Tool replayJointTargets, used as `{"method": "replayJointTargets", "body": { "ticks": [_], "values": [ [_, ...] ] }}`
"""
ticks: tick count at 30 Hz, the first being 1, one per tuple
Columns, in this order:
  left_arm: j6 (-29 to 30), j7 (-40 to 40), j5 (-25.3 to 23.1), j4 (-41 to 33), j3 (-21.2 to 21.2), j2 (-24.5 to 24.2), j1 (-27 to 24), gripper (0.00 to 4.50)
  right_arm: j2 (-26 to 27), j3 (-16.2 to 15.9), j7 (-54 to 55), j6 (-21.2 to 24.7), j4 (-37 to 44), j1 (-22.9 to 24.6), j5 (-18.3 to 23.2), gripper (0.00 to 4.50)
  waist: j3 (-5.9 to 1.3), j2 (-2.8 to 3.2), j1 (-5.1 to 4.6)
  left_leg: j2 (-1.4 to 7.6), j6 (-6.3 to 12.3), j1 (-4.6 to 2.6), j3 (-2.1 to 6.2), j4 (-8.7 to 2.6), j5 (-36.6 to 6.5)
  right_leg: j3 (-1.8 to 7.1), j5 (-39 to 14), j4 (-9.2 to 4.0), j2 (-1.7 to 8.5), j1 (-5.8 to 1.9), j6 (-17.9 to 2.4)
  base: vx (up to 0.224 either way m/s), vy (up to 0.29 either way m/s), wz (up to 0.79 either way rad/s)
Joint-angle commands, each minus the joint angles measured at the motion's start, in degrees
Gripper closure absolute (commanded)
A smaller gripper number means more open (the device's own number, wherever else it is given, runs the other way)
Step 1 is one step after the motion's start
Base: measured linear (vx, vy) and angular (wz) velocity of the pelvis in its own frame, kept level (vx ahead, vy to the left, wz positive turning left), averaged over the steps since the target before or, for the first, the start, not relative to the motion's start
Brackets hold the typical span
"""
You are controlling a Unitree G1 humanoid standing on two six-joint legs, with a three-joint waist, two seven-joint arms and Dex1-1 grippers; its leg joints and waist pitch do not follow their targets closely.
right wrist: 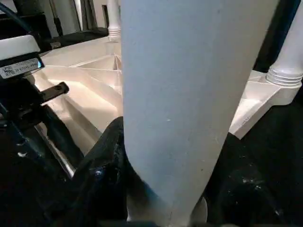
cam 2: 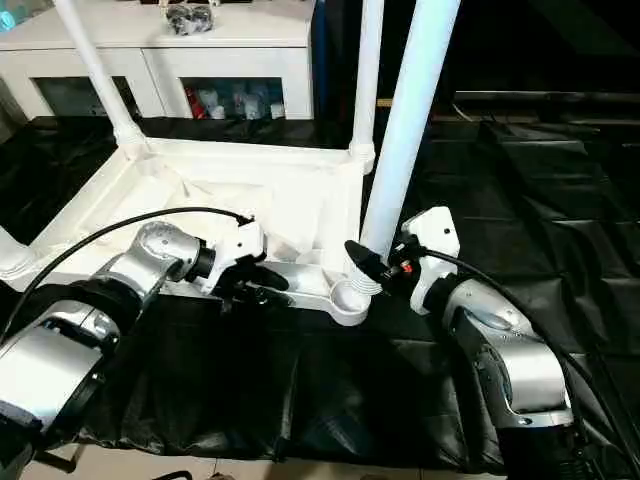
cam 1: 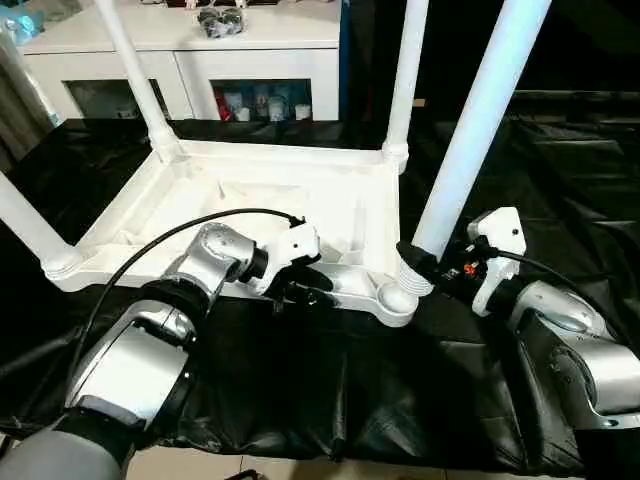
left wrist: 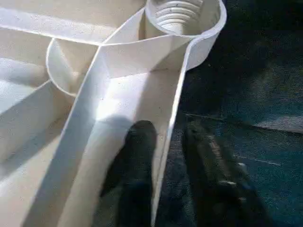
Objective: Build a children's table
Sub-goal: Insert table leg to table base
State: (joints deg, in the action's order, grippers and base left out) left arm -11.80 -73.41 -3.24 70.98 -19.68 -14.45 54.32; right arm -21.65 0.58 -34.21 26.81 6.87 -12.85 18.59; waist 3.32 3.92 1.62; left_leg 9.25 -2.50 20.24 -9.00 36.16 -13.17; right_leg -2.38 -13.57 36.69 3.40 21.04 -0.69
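Behind tabletop [cam 1: 250,190], white cabinet [cam 1: 180,60], black sheet [cam 1: 560,180] underneath

White ribbed tabletop [cam 1: 250,200] and white legs [cam 1: 480,120] are sitting on a glossy black sheet [cam 1: 330,390]. Silver forearms are ending in white wrist housings with black fingers [left wrist: 137,161]. A white cabinet [cam 1: 190,45] is showing at the back.

White tabletop [cam 1: 250,205] lies underside up on black sheeting — three white legs [cam 1: 478,125] standing in its corner sockets.
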Motion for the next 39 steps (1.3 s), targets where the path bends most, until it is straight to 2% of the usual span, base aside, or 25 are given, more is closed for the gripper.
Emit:
{"method": "replayJointTargets", "body": {
  "ticks": [1,2,5,6,7,8,13,15,16,18,19,21,23,24,25,26,28,30,31,32,34,35,36,39],
  "values": [
    [-0.1,-0.6,-0.2,0.6,0.9,0.0,0.8,3.42,-0.6,-0.5,-0.5,0.2,2.3,0.0,0.5,2.64,-4.0,-0.54,-0.2,3.42,3.77,0.04,1.1,-4.31,-2.8,3.08,4.5,-4.47,5.11,-3.42,-17.8,0.0,0.0,0.0],
    [0.1,-1.0,-0.1,0.7,1.0,0.0,0.8,3.75,-0.6,-0.5,-0.5,0.2,2.2,0.0,0.5,2.64,-4.0,-0.57,-0.22,3.45,3.84,0.05,1.12,-4.32,-2.8,3.09,4.7,-4.45,5.14,-3.44,-17.9,0.0,0.0,0.0],
    [0.2,-1.6,-0.9,1.5,1.0,-0.1,1.1,3.74,-0.8,-0.8,-1.1,0.1,1.9,-0.3,0.3,2.64,-4.02,-0.55,-0.2,3.43,4.15,0.08,1.1,-4.34,-2.5,3.08,5.0,-4.45,5.17,-3.49,-17.9,0.0,0.0,0.0],
    [0.3,-1.7,-1.1,1.6,0.9,-0.1,1.1,3.95,-0.8,-0.8,-1.2,0.1,1.9,-0.3,0.3,2.64,-4.03,-0.56,-0.21,3.46,4.26,0.08,1.12,-4.36,-2.3,3.09,5.4,-4.45,5.18,-3.52,-17.9,0.0,0.0,0.0],
    [0.2,-1.6,-1.2,1.7,0.9,-0.2,1.0,4.13,-0.8,-0.8,-1.2,0.1,1.8,-0.4,0.3,2.64,-4.04,-0.96,-0.22,3.46,4.57,0.15,1.06,-4.39,-1.8,3.09,6.1,-4.41,5.16,-3.59,-17.8,0.0,0.0,0.0],
    [0.2,-1.5,-1.4,1.9,0.9,-0.2,0.9,4.13,-0.7,-0.9,-1.2,0.0,1.7,-0.6,0.3,2.64,-4.09,-0.76,-0.14,3.46,4.75,0.14,1.08,-4.36,-1.4,3.09,6.6,-4.3,5.21,-3.56,-17.9,0.0,0.0,0.0],
    [2.7,-0.1,-1.5,2.5,1.9,-0.7,0.2,4.47,-0.1,-1.7,-1.8,0.0,1.1,-1.4,0.4,2.64,-4.16,-1.03,-0.43,3.52,6.36,0.38,1.12,-4.38,0.7,2.84,9.0,-4.04,5.32,-3.59,-18.1,0.0,0.0,0.0],
    [3.5,0.3,-1.3,2.5,2.3,-0.7,0.0,4.48,0.0,-1.9,-1.8,0.0,0.9,-1.5,0.4,2.64,-4.15,-1.01,-0.68,3.56,6.76,0.39,1.11,-4.33,0.8,2.87,8.6,-4.11,5.37,-3.57,-18.3,0.0,0.0,0.0],
    [3.4,0.4,-1.5,2.0,2.2,-1.0,-0.8,4.48,0.3,-2.3,-2.0,0.0,0.4,-1.8,0.4,2.64,-4.11,-1.78,-0.88,3.57,7.03,0.47,1.07,-4.42,0.6,2.83,8.4,-4.25,5.36,-3.61,-18.4,0.0,0.0,0.0],
    [3.2,1.1,-2.8,1.1,1.1,-1.9,-2.7,4.5,0.7,-3.0,-2.4,-0.3,-0.9,-2.5,0.1,2.64,-3.99,-1.7,-1.02,3.51,7.14,0.69,1.17,-4.5,0.7,2.75,7.2,-4.14,5.49,-3.72,-18.3,0.0,0.0,0.0],
    [3.5,2.0,-3.5,0.5,0.6,-2.5,-3.7,4.5,0.9,-3.5,-2.6,-0.6,-1.7,-3.0,-0.2,2.64,-3.86,-1.47,-1.44,3.57,7.12,0.61,1.1,-4.5,-0.4,2.77,5.0,-4.47,5.49,-3.51,-18.3,0.0,0.0,0.0],
    [6.7,5.7,-3.2,-0.7,1.6,-3.1,-5.5,4.5,1.6,-4.2,-2.8,-1.2,-3.4,-4.3,-0.7,2.64,-3.7,-2.01,-1.81,3.67,6.58,0.51,1.03,-4.67,-1.8,2.73,2.5,-4.68,5.39,-3.33,-18.4,0.0,0.0,0.0],
    [7.3,6.3,-2.8,-1.1,2.0,-3.1,-5.8,4.5,1.7,-4.4,-2.8,-1.3,-3.7,-4.6,-0.8,2.64,-3.45,-1.93,-1.77,3.69,5.66,0.25,0.9,-4.78,-3.6,2.84,-1.5,-5.1,5.38,-3.09,-18.2,0.0,0.0,0.0],
    [8.8,6.7,-1.9,-2.8,3.2,-3.1,-6.7,4.5,2.0,-4.6,-2.9,-1.5,-4.3,-5.1,-1.0,2.64,-3.37,-2.27,-1.76,3.73,5.02,0.36,0.87,-4.9,-4.1,2.89,-3.3,-5.28,5.44,-3.22,-17.6,0.0,0.0,0.0],
    [10.3,7.6,-0.6,-6.0,4.7,-3.0,-8.2,4.5,2.5,-4.9,-2.9,-1.9,-5.3,-5.8,-1.2,2.64,-3.4,-2.45,-1.87,3.74,4.62,0.65,0.98,-5.02,-3.7,2.84,-3.5,-4.99,5.51,-3.47,-17.2,0.0,0.0,0.0],
    [11.1,8.1,0.1,-8.6,5.5,-3.0,-9.3,4.5,2.9,-5.1,-2.8,-2.3,-6.0,-6.1,-1.5,2.64,-3.42,-2.28,-2.03,3.77,4.52,0.72,1.02,-5.05,-3.6,2.8,-3.5,-4.91,5.57,-3.4,-17.2,0.0,0.0,0.0],
    [11.7,8.3,0.6,-10.8,6.0,-2.9,-10.2,4.5,3.1,-5.2,-2.7,-2.8,-6.7,-6.4,-1.8,2.64,-3.47,-2.28,-2.17,3.81,4.48,0.35,0.75,-4.95,-4.0,2.9,-3.5,-5.21,5.39,-2.87,-17.0,0.0,0.0,0.0],
    [13.3,7.9,0.7,-15.5,5.7,-3.0,-12.5,4.5,3.5,-5.4,-2.1,-3.7,-8.6,-7.1,-2.5,2.64,-3.53,-2.73,-2.19,3.84,4.73,0.45,0.64,-4.96,-3.2,2.95,-1.6,-5.04,5.4,-2.86,-17.4,0.0,0.0,0.0],
    [14.2,7.8,0.5,-17.4,5.3,-3.1,-13.4,4.5,3.6,-5.5,-1.9,-4.1,-9.5,-7.4,-2.9,2.64,-3.71,-2.53,-2.13,3.99,4.82,0.39,0.68,-4.91,-2.4,2.98,0.0,-4.68,5.46,-2.9,-17.6,0.0,0.0,0.0],
    [14.2,8.1,0.1,-19.5,4.7,-3.1,-14.8,4.5,3.7,-5.8,-1.7,-4.7,-10.9,-7.8,-3.5,2.64,-3.74,-2.74,-2.1,3.96,5.29,0.33,0.57,-4.86,-1.6,2.95,1.2,-4.6,5.42,-2.72,-17.8,0.0,0.0,0.0],
    [14.0,8.6,-0.2,-19.6,4.5,-3.0,-15.1,4.5,3.8,-5.6,-1.3,-5.1,-11.6,-8.0,-3.7,2.64,-3.76,-2.66,-2.02,3.86,5.69,0.4,0.48,-4.76,-0.9,2.97,2.1,-4.58,5.33,-2.7,-17.7,0.0,0.0,0.0],
    [12.6,9.0,-1.2,-19.5,3.5,-3.1,-15.7,4.5,3.9,-5.4,-1.0,-5.6,-13.0,-8.4,-4.2,2.64,-3.81,-2.99,-1.91,3.83,6.14,0.47,0.44,-4.72,-0.1,2.98,3.0,-4.45,5.3,-2.73,-17.6,0.0,0.0,0.0],
    [13.0,9.2,-1.6,-20.0,3.3,-3.1,-16.1,4.5,3.8,-5.3,-0.8,-6.1,-13.9,-8.5,-4.6,2.64,-3.73,-2.83,-1.72,3.89,6.3,0.38,0.38,-4.73,-0.3,2.95,2.8,-4.5,5.33,-2.57,-17.3,0.0,0.0,0.0],
    [13.0,9.3,-1.7,-21.0,3.4,-3.0,-16.4,4.5,3.8,-5.1,-0.7,-6.8,-15.0,-8.8,-4.8,2.64,-3.6,-2.95,-1.66,3.9,5.77,0.37,0.36,-4.85,-1.5,2.96,0.9,-4.7,5.34,-2.55,-17.1,0.0,0.0,0.0]
  ]
}}
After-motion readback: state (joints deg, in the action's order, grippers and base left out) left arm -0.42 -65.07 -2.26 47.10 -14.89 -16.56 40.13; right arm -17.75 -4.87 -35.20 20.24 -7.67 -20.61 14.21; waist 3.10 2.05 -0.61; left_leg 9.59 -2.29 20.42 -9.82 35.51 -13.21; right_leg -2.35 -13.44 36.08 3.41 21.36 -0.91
